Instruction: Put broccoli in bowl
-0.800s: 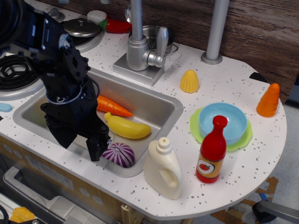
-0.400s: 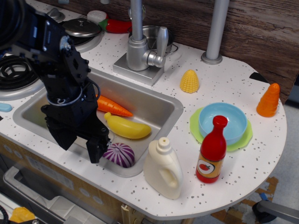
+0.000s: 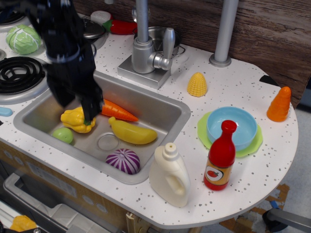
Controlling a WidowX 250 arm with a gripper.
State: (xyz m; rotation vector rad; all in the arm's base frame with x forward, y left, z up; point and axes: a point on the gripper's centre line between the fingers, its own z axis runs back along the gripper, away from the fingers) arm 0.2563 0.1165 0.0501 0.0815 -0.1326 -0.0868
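A: Where's the broccoli?
B: Best candidate = the green rounded lump (image 3: 63, 135) in the sink's (image 3: 160, 104) front-left corner, lying on the floor of the basin. It looks rather pale, so not 100% sure, but the cabbage (image 3: 23, 39) up by the burner is white-veined, so not that. Just beside the lump, toward the back: a yellow knobbly veg (image 3: 75, 121).
A: Gripper?
B: Gripper (image 3: 77, 108) hangs in the sink over that yellow piece, fingers spread, nothing between them as far as I can see.
A: So which way to go?
B: The lump lies toward the front-left of the fingertips, near but not under them. Needs a short shift that way, then down. The lump is roundish w/ no clear long axis, so approach angle prob. doesn't matter much. Risk: clipping the yellow piece or the sink wall, it's tight in that corner.
A: And the bowl?
B: Bowl (image 3: 232, 127) is well apart, on the counter to the right, sitting on a lime plate (image 3: 203, 131), w/ a red bottle (image 3: 221, 158) just in front. Carry goes over the banana (image 3: 132, 132) and carrot (image 3: 116, 110); the bottle is tall, so best come in high.
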